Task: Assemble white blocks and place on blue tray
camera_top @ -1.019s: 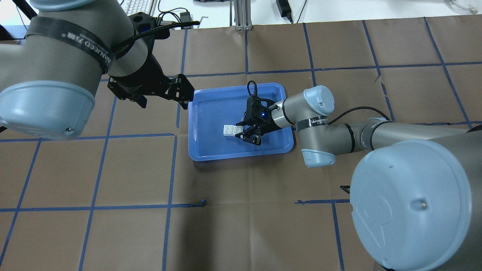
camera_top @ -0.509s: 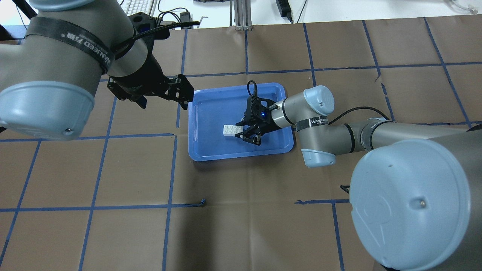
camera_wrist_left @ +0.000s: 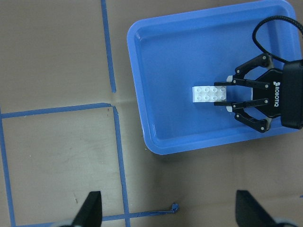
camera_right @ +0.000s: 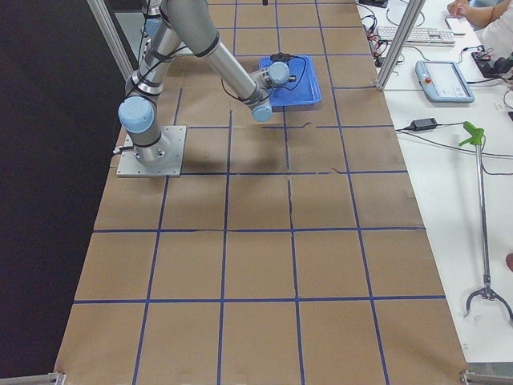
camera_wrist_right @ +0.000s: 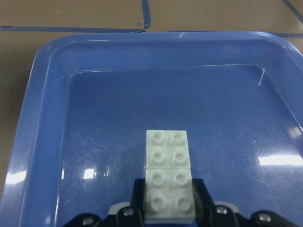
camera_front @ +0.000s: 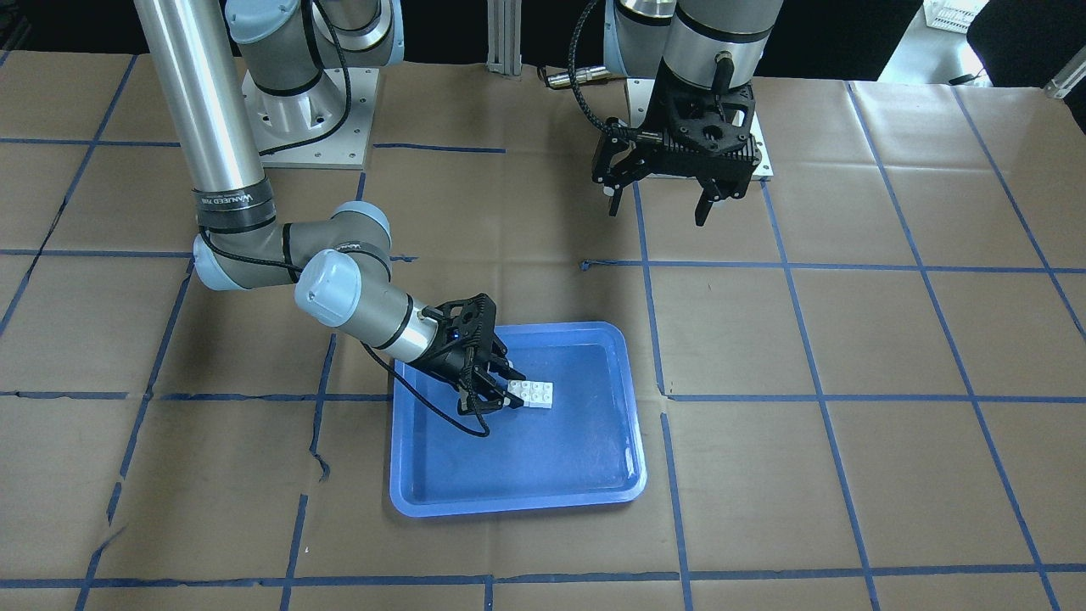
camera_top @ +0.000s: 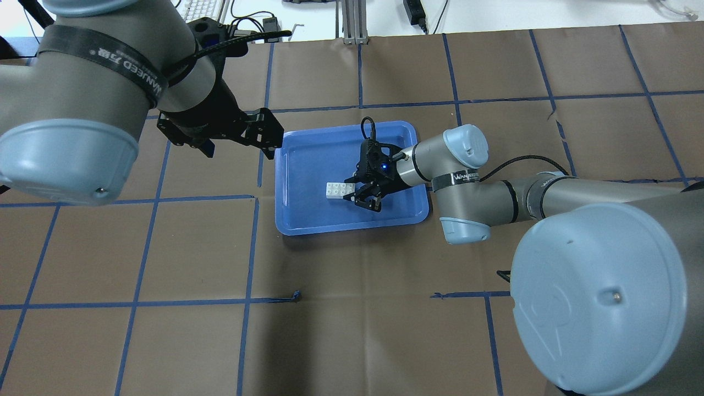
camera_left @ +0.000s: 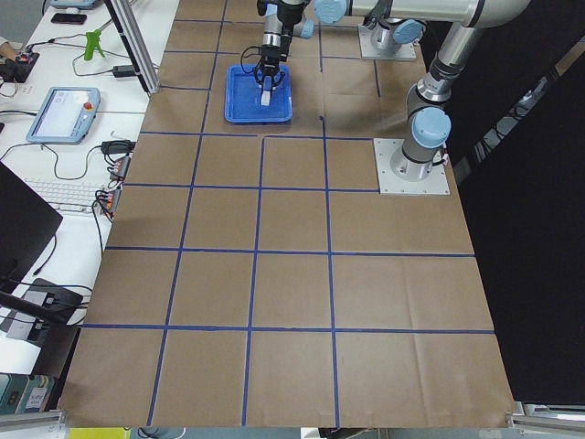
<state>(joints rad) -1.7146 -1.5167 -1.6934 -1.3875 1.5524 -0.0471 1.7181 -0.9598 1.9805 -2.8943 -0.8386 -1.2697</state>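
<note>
The two white blocks (camera_top: 336,190) lie end to end in one row on the floor of the blue tray (camera_top: 308,148), studs up. My right gripper (camera_top: 349,191) reaches low into the tray, its fingers against both sides of the near block. In the right wrist view the blocks (camera_wrist_right: 168,151) run away from the gripper (camera_wrist_right: 169,208), and the tray (camera_wrist_right: 94,94) fills the frame. The left wrist view shows the blocks (camera_wrist_left: 206,94), right gripper (camera_wrist_left: 220,94) and tray (camera_wrist_left: 180,47) from above. My left gripper (camera_top: 239,140) is open and empty, high beside the tray's left rim.
The table is covered with brown paper marked by a blue tape grid (camera_top: 247,247). A short loose end of tape (camera_top: 297,296) lies on the near side of the tray. The arms' base plates (camera_front: 314,119) stand at the robot's side.
</note>
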